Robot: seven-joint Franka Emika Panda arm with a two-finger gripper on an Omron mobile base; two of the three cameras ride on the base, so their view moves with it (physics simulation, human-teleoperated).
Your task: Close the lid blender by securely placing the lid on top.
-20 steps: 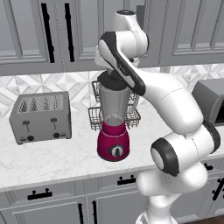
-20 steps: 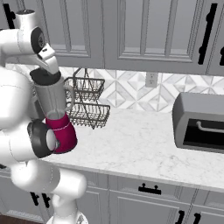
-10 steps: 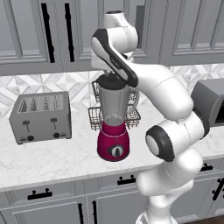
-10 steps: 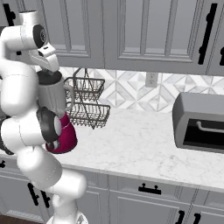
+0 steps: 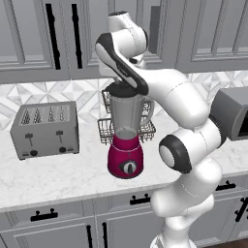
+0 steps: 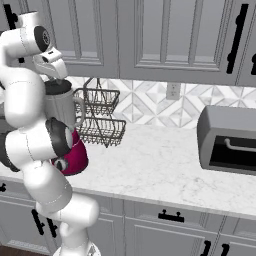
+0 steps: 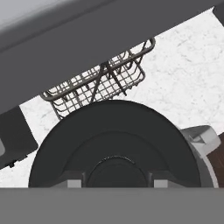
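Jaws closed about the knob of the small dark grey round lid: that is how we read our two-finger gripper in the hand view, where the finger tips sit on either side of the raised centre of the cap. In the left base view the lid sits at the mouth of the tall clear grey jar of the magenta-based blender, under our white wrist; whether it is fully seated we cannot tell. We see the blender standing upright on the white marbled counter, just in front of a two-tier dark wire basket rack. A grey four-slot toaster stands well apart, and a grey microwave sits on the opposite side.
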